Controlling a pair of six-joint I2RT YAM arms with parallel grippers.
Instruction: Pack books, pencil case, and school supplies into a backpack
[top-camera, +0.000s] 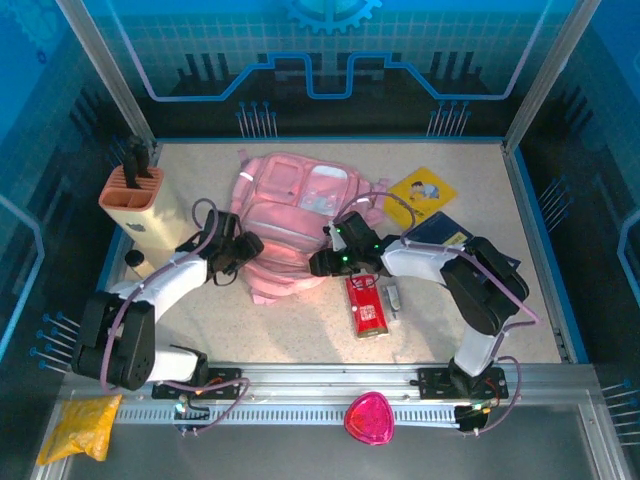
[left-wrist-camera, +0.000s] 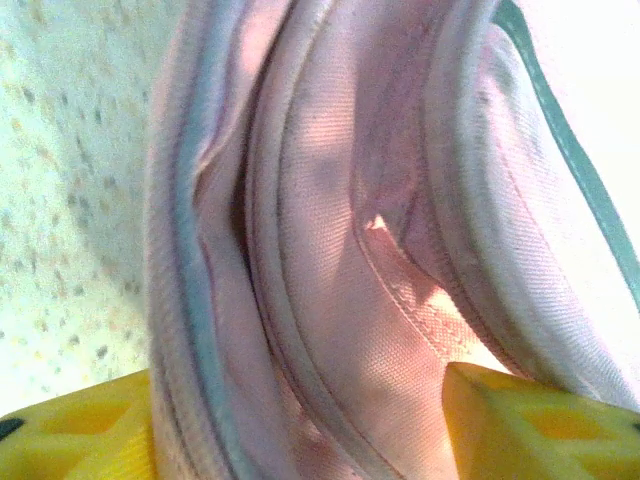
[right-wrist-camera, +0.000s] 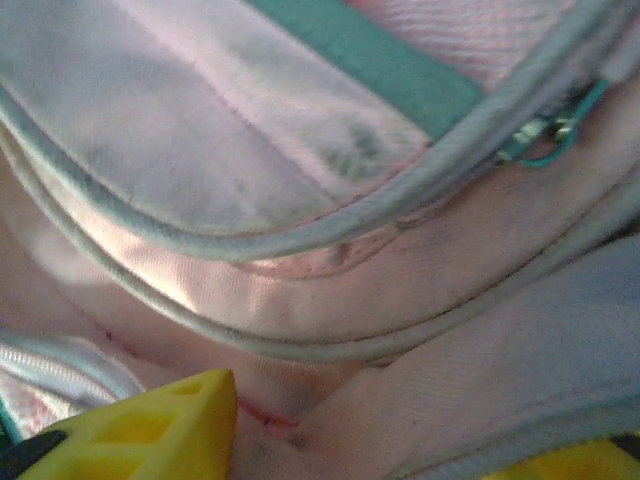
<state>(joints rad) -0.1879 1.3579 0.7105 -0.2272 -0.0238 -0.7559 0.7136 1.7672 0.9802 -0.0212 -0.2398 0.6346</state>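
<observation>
Overhead, the pink backpack (top-camera: 290, 215) lay in the middle of the table (top-camera: 200, 310), its clear front pockets toward the top of the frame. The left gripper (top-camera: 250, 246) met its left edge and the right gripper (top-camera: 318, 264) its lower right edge.

In the left wrist view, two yellow fingers (left-wrist-camera: 75, 435) sat at the bottom corners, with bunched pink fabric and grey-green piping filling the gap and pressing against both, and the jaws were opening around a thick fold of the bag. The right wrist view showed the same: yellow fingers (right-wrist-camera: 150, 430) low in the frame, opening around folds of pink cloth, a zip pull at upper right.

The red pencil case (top-camera: 367, 305) lay just below and right of the backpack, with the small grey-white piece (top-camera: 391, 296) beside it. The yellow book (top-camera: 420, 195) and the navy book (top-camera: 440, 234) lay at upper right.
</observation>
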